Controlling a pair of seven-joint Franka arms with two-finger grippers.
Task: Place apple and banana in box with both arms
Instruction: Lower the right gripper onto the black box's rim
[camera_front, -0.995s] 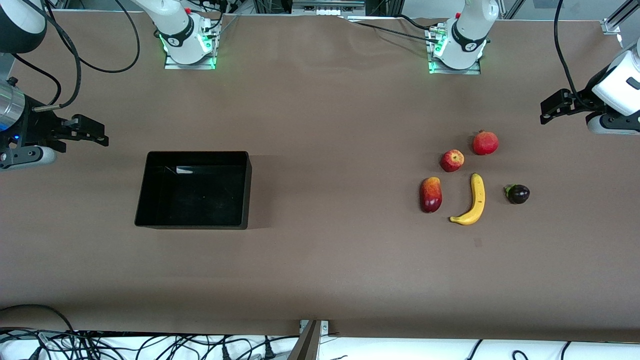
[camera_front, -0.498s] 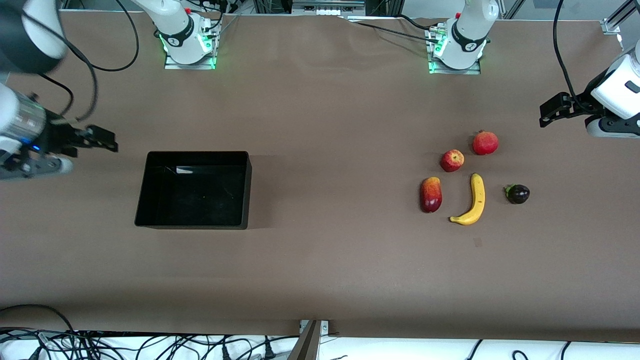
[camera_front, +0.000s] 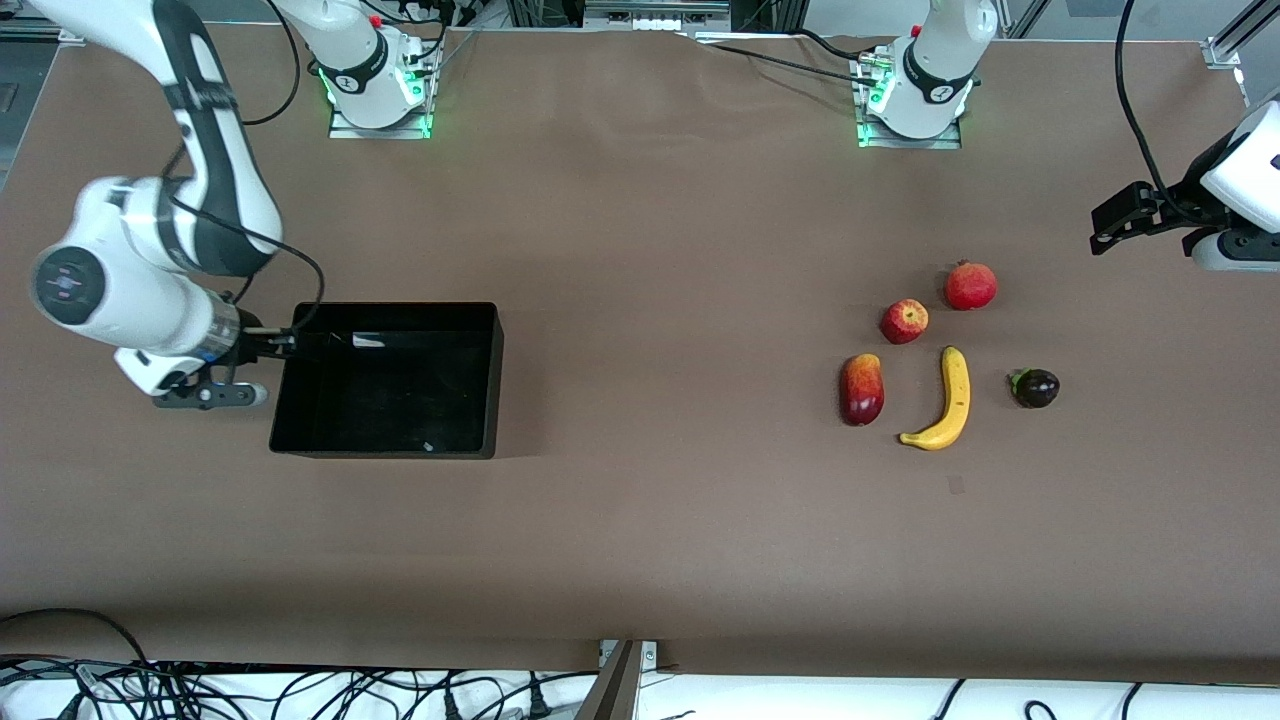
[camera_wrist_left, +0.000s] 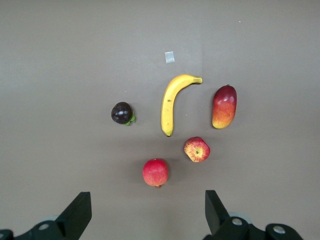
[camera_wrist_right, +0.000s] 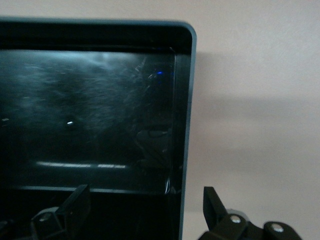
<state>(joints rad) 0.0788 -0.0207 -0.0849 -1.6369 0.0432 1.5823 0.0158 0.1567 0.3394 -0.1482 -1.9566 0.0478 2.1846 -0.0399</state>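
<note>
The apple (camera_front: 904, 321) lies on the table beside the banana (camera_front: 948, 400), toward the left arm's end; both also show in the left wrist view, apple (camera_wrist_left: 197, 149) and banana (camera_wrist_left: 172, 102). The black box (camera_front: 497, 380) stands empty toward the right arm's end. My right gripper (camera_front: 272, 342) is open and empty over the box's end wall; in the right wrist view the gripper (camera_wrist_right: 145, 210) straddles the box's rim (camera_wrist_right: 187, 100) near a corner. My left gripper (camera_front: 1115, 220) is open and empty, high over the table's end, beside the fruits; it also shows in its wrist view (camera_wrist_left: 146, 215).
A plain red round fruit (camera_front: 970, 286) lies just farther from the front camera than the apple. A red-yellow mango-like fruit (camera_front: 861, 389) and a dark purple fruit (camera_front: 1036, 387) flank the banana. A small tape mark (camera_front: 955, 485) lies nearer the camera.
My right arm has swung in from the table's end, and its gripper now sits at the box's end wall. My left gripper has shifted slightly. The fruits have not moved.
</note>
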